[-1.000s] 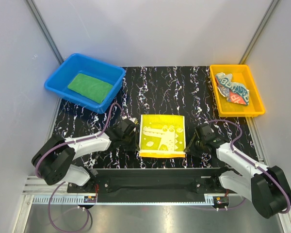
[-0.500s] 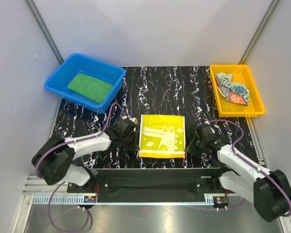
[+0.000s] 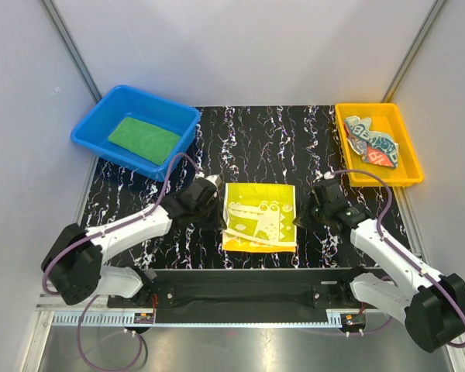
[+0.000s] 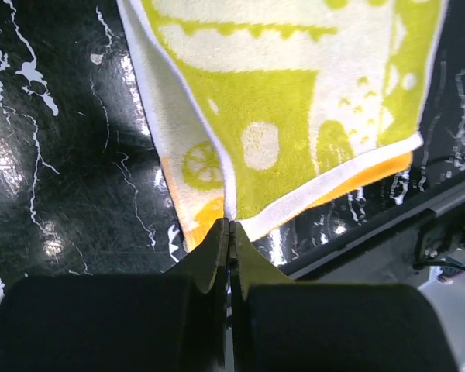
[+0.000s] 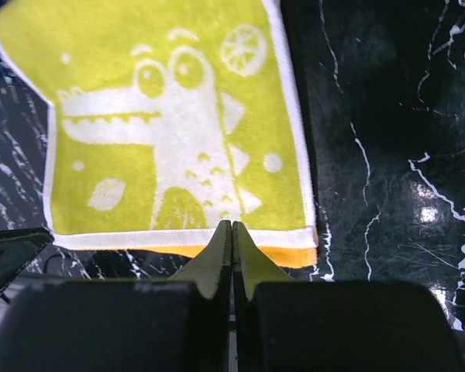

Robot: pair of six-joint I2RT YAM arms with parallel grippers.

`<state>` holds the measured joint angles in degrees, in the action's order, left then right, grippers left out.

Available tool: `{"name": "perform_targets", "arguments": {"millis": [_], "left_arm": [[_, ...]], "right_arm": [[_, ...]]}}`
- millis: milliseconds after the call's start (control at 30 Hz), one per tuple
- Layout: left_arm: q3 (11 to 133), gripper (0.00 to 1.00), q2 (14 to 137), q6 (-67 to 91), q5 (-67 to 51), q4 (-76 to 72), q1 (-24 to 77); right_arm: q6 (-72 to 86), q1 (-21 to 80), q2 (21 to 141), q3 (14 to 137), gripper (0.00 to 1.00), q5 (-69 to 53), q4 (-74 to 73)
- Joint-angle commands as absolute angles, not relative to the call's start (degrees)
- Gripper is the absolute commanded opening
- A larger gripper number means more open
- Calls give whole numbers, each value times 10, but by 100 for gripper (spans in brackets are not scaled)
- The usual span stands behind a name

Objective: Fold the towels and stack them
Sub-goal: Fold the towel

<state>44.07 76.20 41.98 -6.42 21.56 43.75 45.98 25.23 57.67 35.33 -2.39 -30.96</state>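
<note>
across the black, white-veined marble surface, a blue plastic bin at far left holds the plain green square towel, and an orange plastic bin at far right holds the crumpled red, teal and navy striped towel. centred near the arms lies the yellow crocodile-print towel. the left pincer pinches its raised near-left corner. the right pincer, pressed together, hovers empty above the towel.

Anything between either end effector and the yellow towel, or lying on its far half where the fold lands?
Nothing visible. The left end effector pinches the yellow towel at its near-left corner; the right end effector is shut in the air above it. The towel's far half is bare.
</note>
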Motion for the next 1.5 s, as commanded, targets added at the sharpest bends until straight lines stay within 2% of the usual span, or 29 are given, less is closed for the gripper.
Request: {"name": "perform_targets", "arguments": {"millis": [0, 133, 167, 200, 233, 700, 1033, 1133, 1200, 1233, 1333, 1400, 1467], "left_arm": [[453, 0, 699, 422, -75, 235, 437], [389, 0, 681, 432, -92, 199, 439], [378, 0, 683, 437, -95, 188, 439], [368, 0, 686, 439, -104, 176, 439], [353, 0, 697, 440, -107, 155, 439], [322, 0, 744, 442, -108, 105, 439], [317, 0, 746, 443, -107, 99, 439], [316, 0, 745, 443, -108, 98, 439], [317, 0, 746, 442, -106, 99, 439], [317, 0, 746, 442, -106, 99, 439], [323, 0, 748, 441, -105, 105, 439], [329, 0, 749, 439, -105, 107, 440], [334, 0, 749, 437, -101, 115, 439]], "right_arm": [[434, 258, 551, 392, 0, -11, -371], [452, 258, 526, 345, 0, -21, -359], [458, 258, 526, 325, 4, -18, -353], [464, 258, 530, 317, 18, -14, -351], [474, 258, 532, 311, 21, -15, -340], [507, 278, 579, 258, 30, -31, -264], [529, 306, 608, 250, 31, -11, -246], [531, 312, 607, 249, 28, -6, -243], [532, 314, 606, 247, 23, -4, -239], [533, 313, 606, 246, 16, -4, -239], [532, 313, 600, 246, 6, -4, -242], [530, 314, 597, 247, 1, 12, -246], [526, 314, 592, 252, 0, 18, -257]]}}
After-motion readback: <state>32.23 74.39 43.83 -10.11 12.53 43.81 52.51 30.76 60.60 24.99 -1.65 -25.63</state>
